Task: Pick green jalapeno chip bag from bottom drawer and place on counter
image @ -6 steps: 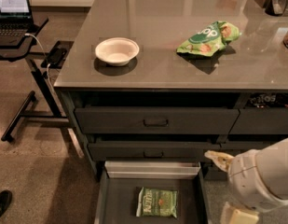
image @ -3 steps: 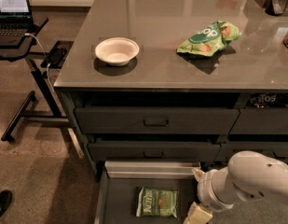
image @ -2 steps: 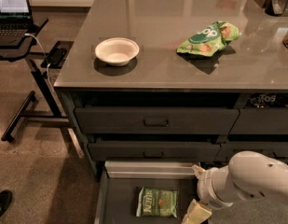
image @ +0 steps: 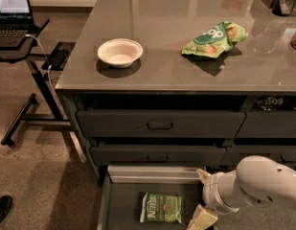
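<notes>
My hand (image: 197, 198) hangs at the near right of the scene, over the right end of the open drawer (image: 122, 206). Its two pale fingers (image: 201, 218) are spread wide with nothing between them, so it is released and empty. The chip bag (image: 161, 208) lies flat on the drawer floor just left of the hand, label up. As far as I can see, the hand is not touching it.

I judge this to be the reach-in step: the drawer is out, the bag is not yet grasped, and the lift and the placing are both to come. For the next move I would shift the hand left until the fingers straddle the bag, then lower it and close on the crinkly foil. A flat bag gives little to grip, so I would aim to pinch an edge or bunch up the middle. After that comes a lift clear of the drawer's front and up past the two shut drawers above.

The bench (image: 162, 13) has bare room between the white bowl (image: 119, 52) on the left and the brighter green bag (image: 213, 39) to the right. That gap looks to me like the natural place to set the chip bag down.
</notes>
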{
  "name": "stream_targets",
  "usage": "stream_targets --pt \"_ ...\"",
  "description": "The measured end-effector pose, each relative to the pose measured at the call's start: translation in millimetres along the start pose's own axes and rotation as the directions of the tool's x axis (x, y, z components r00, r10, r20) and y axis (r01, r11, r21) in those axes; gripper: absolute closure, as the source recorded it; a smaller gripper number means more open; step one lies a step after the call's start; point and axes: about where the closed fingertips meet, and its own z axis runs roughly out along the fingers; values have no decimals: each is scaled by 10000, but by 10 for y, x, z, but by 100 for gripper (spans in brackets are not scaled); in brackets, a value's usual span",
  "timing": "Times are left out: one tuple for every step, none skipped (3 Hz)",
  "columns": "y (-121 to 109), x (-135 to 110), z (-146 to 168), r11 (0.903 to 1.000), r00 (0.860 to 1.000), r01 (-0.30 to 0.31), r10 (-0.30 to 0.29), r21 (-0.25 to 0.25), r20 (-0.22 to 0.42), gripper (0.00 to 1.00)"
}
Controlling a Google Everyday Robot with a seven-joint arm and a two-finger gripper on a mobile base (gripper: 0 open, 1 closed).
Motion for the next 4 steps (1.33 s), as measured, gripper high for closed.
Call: stream_targets --pt "-218 69 248 9943 9942 894 -925 580 543 0" --pt "-694 191 637 9819 9819 1539 -1645 1104 941 0" --pt "-1153 409 1075 9858 9788 1425 -1537 890 1353 0" --pt "-1284 492 1344 9918 9788 1043 -1155 739 1690 0"
